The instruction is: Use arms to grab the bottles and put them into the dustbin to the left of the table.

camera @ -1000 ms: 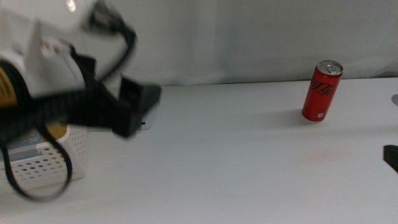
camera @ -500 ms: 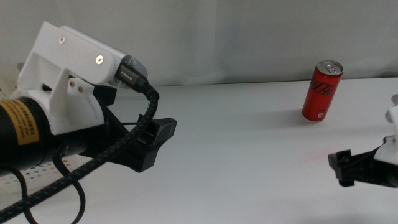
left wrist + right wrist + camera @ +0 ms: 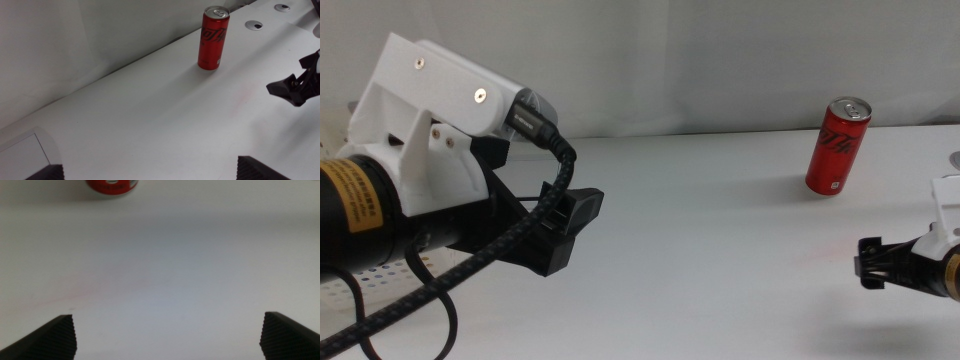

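Middle view: my right gripper [image 3: 868, 262], fingers spread and empty, approaches red can [image 3: 838, 146] at twelve o'clock; next, advance and clench. Left gripper [image 3: 560, 225] open, idle.

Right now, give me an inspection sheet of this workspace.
Surface: plain white tabletop, faint reddish smear in front of the can.
Job's things: slim red can upright near the rear edge, untouched; white perforated basket mostly hidden behind the left arm.
Clutter: two googly-eye discs beyond the can.
Grippers: left gripper open, empty, above the table's left part; right gripper open, empty, short of the can.
Cables: thick black braided cable looping off the left arm.
Surroundings: white backdrop.
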You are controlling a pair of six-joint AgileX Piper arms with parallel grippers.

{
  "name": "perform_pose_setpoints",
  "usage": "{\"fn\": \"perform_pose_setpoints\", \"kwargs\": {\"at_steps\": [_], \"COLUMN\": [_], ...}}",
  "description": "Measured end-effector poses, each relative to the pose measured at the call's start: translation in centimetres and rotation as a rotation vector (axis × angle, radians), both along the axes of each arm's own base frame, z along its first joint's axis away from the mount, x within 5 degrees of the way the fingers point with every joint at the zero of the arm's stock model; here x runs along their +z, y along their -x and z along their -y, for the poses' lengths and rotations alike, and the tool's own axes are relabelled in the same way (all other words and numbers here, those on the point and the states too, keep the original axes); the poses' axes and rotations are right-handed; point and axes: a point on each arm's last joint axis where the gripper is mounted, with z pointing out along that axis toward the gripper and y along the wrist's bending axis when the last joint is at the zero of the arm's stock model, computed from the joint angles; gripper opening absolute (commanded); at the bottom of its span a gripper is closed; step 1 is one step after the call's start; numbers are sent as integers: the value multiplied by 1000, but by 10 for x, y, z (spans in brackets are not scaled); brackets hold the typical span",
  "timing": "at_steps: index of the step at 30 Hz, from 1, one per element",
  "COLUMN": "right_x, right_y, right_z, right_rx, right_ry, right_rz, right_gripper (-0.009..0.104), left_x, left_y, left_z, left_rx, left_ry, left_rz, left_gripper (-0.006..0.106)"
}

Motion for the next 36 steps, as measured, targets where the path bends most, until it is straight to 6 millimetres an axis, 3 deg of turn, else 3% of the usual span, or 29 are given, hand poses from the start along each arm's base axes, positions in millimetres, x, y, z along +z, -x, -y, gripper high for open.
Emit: {"fn": "perform_pose_setpoints", "kwargs": {"at_steps": [4, 12, 18, 26, 36], "right_x": [0, 25, 27, 23, 29], "right_y": [-2, -23, -24, -29, -37], "right_z": [-5, -21, -21, 6, 0], "right_rx": [48, 153, 170, 178, 300], "right_ry": [-11, -39, -27, -17, -119], "right_rz": [-13, 56, 61, 0, 114], "right_gripper": [103, 103, 103, 103, 103], "left_x": [0, 0, 0, 0, 1], "left_y": [0, 0, 0, 0, -1], "left_z": [0, 0, 0, 0, 0], "left_rx": [-1, -18, -19, -19, -20], "left_ry": [0, -23, -25, -25, -32], "left_rz": [3, 21, 22, 22, 30], "left_gripper": [89, 89, 89, 89, 89]}}
